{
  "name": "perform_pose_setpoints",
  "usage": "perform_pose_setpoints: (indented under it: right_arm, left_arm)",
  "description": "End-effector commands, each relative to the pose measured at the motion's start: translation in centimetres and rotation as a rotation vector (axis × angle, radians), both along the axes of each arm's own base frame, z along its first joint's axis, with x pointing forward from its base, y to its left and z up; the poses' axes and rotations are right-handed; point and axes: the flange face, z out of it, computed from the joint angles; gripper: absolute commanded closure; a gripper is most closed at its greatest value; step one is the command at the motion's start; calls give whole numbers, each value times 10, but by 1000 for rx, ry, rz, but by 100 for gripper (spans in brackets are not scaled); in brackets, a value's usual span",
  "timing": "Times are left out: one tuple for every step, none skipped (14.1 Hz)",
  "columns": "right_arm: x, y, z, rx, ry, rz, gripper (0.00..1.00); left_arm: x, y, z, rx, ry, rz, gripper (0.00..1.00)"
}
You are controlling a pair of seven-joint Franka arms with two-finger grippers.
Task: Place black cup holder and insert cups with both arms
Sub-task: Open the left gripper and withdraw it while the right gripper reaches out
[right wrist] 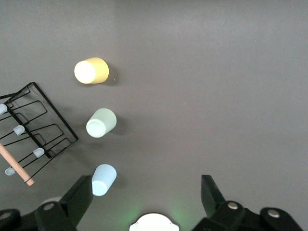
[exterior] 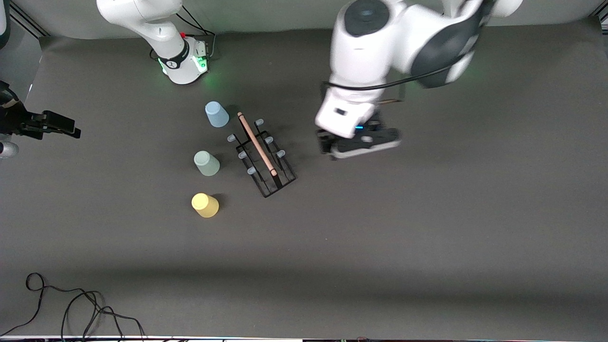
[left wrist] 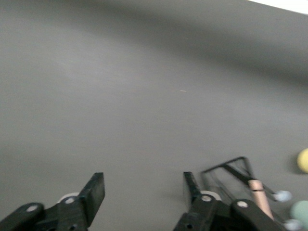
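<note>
black cup holder [left wrist: 231,173] cut off.

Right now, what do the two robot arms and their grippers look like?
Both arms are bulky, rounded, white jointed shells. The left arm has dark grey joint bands, a black cable looping across it and a small blue light near the wrist. The right arm rises from a green-lit base with black cables. The left gripper and right gripper are black, with flat two-finger jaws and silver screws.

Black wire cup holder [exterior: 266,159] with wooden rod handle, standing empty on the table, three upturned cups beside it toward the right arm's end: blue [exterior: 216,114], green [exterior: 206,163], yellow [exterior: 204,205] nearest the front camera
</note>
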Motion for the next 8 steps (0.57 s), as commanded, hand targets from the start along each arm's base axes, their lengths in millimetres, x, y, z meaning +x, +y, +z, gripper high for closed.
perform_pose_setpoints:
  right_arm:
    - [-23, 15, -9, 18, 16, -23, 0]
    - [-26, 20, -14, 18, 8, -39, 0]
    - [-26, 33, -20, 13, 4, -54, 0]
    - [-25, 46, -24, 7, 0, -68, 0]
    - [-24, 56, -33, 2, 4, -88, 0]
    - [-24, 69, -44, 12, 4, -106, 0]
    - [-27, 81, -58, 33, 16, -123, 0]
    - [-28, 86, -74, 43, 26, -151, 0]
  left_arm:
    - [14, 67, 10, 55, 69, -64, 22]
    - [23, 101, 17, 73, 91, -83, 21]
    - [29, 128, 17, 93, 122, -109, 20]
    - [35, 155, 19, 106, 148, -137, 20]
    - [42, 189, 28, 111, 156, -151, 20]
    - [44, 217, 36, 114, 165, -175, 20]
    - [40, 239, 45, 120, 187, -200, 20]
    - [37, 257, 53, 121, 200, -209, 19]
